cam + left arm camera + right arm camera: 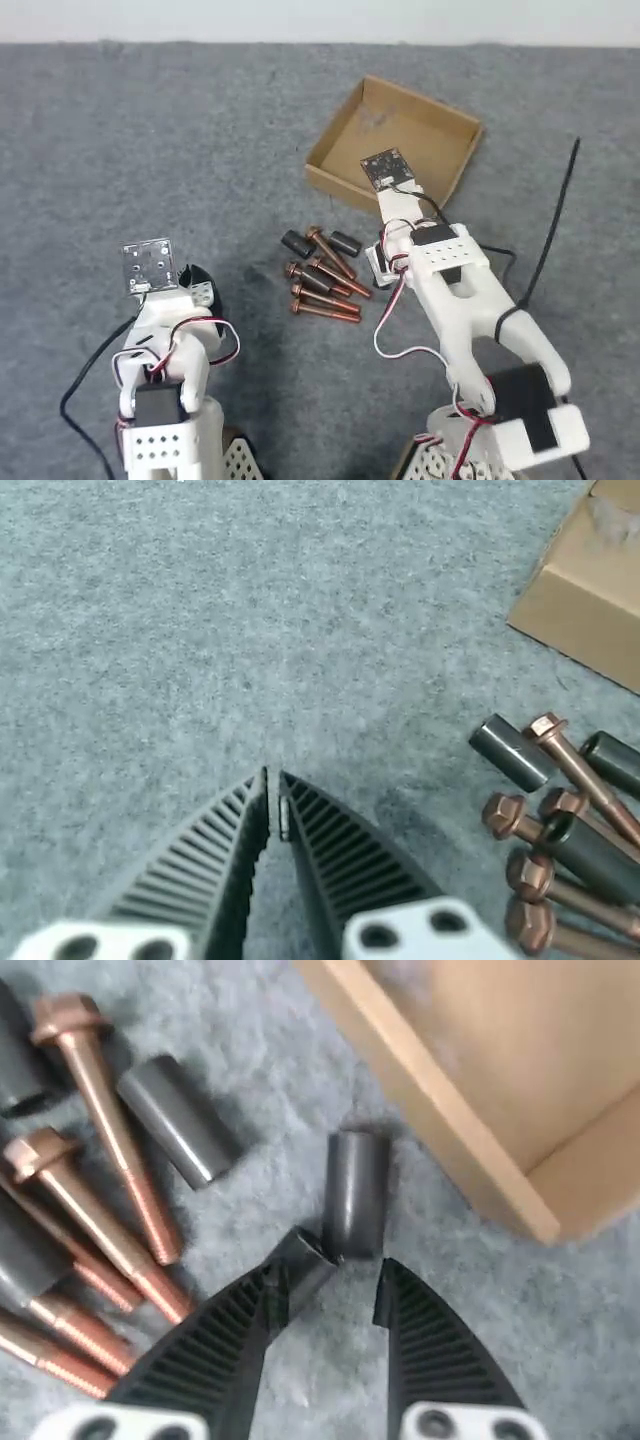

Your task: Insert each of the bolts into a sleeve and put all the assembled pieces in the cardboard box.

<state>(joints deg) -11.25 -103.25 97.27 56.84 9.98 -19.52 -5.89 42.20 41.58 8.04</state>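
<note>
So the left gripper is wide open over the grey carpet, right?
Not quite. The left gripper is shut, not wide open, over the grey carpet. The left wrist view shows its two fingers closed together at the tips.

I see copper-coloured bolts [326,311], dark grey sleeves [345,242], a tan cardboard box [338,184] and white arms [470,300] on speckled grey carpet [150,130].

Coppery metal bolts [115,1130], matt sleeves [355,1195], perhaps plastic

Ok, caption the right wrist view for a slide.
Open right gripper at a dark sleeve beside the cardboard box.
</note>
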